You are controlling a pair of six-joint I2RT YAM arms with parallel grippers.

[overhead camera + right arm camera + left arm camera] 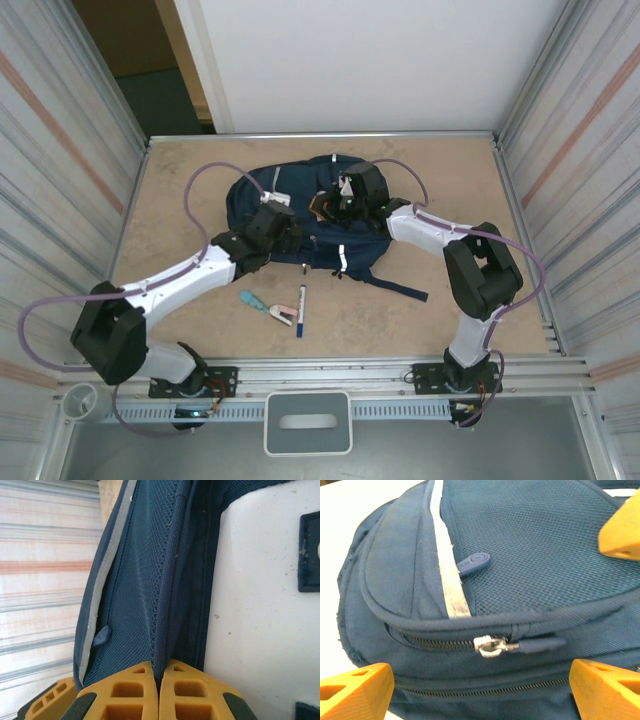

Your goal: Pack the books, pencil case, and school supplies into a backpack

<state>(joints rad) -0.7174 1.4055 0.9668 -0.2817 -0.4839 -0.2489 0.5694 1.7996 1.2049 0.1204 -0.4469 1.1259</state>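
The navy backpack [300, 215] lies flat in the middle of the table. My left gripper [285, 228] hovers over its near-left side, open. In the left wrist view its orange fingers [355, 692] stand wide apart on either side of a silver zipper slider [492, 646], touching neither it nor its blue pull tab. My right gripper [345, 195] is at the backpack's top, shut on a fold of blue mesh fabric [159, 630]. The white marker with a blue cap [301, 308] and the teal-and-pink stapler-like item [268, 306] lie on the table in front of the backpack. Books and pencil case are hidden.
A dark strap [400, 288] trails from the backpack toward the right arm. Corrugated walls close in the left and right sides, and a metal rail [330, 375] runs along the near edge. A white surface with dark squares [260, 605] sits beside the right gripper.
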